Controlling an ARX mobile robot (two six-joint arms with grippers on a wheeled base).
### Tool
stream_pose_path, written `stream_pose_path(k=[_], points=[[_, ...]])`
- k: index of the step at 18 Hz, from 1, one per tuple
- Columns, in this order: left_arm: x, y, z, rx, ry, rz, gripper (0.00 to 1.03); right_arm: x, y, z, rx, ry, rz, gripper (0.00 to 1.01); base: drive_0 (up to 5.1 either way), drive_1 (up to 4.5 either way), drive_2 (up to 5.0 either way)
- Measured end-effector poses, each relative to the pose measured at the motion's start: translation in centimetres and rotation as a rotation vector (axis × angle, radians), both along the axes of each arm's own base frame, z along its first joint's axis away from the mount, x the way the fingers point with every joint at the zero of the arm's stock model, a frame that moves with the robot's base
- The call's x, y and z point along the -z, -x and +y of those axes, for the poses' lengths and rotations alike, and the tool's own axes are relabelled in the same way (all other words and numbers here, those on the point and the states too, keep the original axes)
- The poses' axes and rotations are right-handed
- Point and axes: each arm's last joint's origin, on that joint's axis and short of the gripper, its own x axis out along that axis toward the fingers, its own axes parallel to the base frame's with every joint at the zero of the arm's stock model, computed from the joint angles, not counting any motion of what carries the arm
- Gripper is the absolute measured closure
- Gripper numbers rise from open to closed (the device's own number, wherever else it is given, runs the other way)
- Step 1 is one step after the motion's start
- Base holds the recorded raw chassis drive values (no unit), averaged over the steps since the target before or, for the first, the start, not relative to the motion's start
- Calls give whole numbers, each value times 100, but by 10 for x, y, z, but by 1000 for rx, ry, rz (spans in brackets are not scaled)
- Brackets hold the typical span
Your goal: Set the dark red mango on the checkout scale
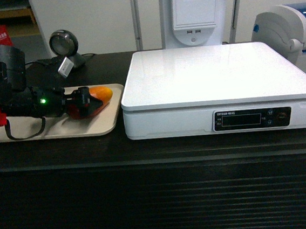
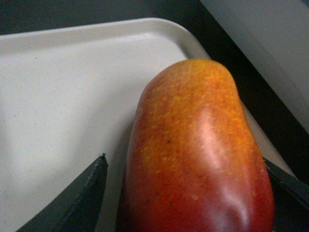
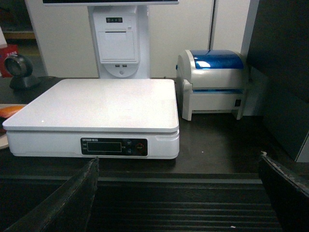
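Checkout (image 1: 145,147): dark wood-grain counter, ribbed front. Left gripper (image 1: 89,102): fingers (image 2: 79,193) spread on both sides of the dark red mango (image 2: 198,159); whether they touch its skin cannot be told. Mango lies on a beige tray (image 1: 51,129), orange end toward the scale (image 1: 215,81), which stands just beside the tray. Right gripper (image 3: 178,193): fingers wide apart, empty, before the counter front. Label printer (image 3: 212,84) beside scale.

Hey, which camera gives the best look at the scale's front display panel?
The right wrist view: the scale faces it squarely, with the display panel near centre and unobstructed. The head view also shows the panel, about as large but off to the right. The left wrist view shows only a pale edge, probably the scale, no panel.
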Motion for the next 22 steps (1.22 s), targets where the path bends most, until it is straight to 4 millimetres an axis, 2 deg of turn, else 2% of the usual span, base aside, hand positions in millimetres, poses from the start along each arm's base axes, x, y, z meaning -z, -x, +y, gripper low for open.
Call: stream_pose_path(k=[2, 3, 8, 10, 13, 15, 16, 18, 22], points=[[6, 5, 0, 16, 0, 9, 35, 0, 0, 0, 0, 0, 0, 3, 0, 0, 0], [6, 6, 0, 16, 0, 7, 38, 0, 0, 0, 0, 0, 0, 3, 0, 0, 0], [-3, 20, 0, 9, 1, -13, 40, 0, 0, 0, 0, 0, 0, 3, 0, 0, 0], [-22, 29, -2, -6, 14, -61, 40, 0, 0, 0, 0, 0, 0, 3, 0, 0, 0], [-79, 48, -7, -94, 26, -195, 40, 0, 0, 0, 0, 0, 0, 3, 0, 0, 0], [-105, 65, -15, -216, 36, -210, 40, 0, 0, 0, 0, 0, 0, 3, 0, 0, 0], [-111, 77, -22, -287, 45, -182, 40, 0, 0, 0, 0, 0, 0, 3, 0, 0, 0], [-118, 108, -52, -460, 104, -102, 40, 0, 0, 0, 0, 0, 0, 3, 0, 0, 0], [-134, 119, -74, -499, 159, -90, 40, 0, 0, 0, 0, 0, 0, 3, 0, 0, 0]])
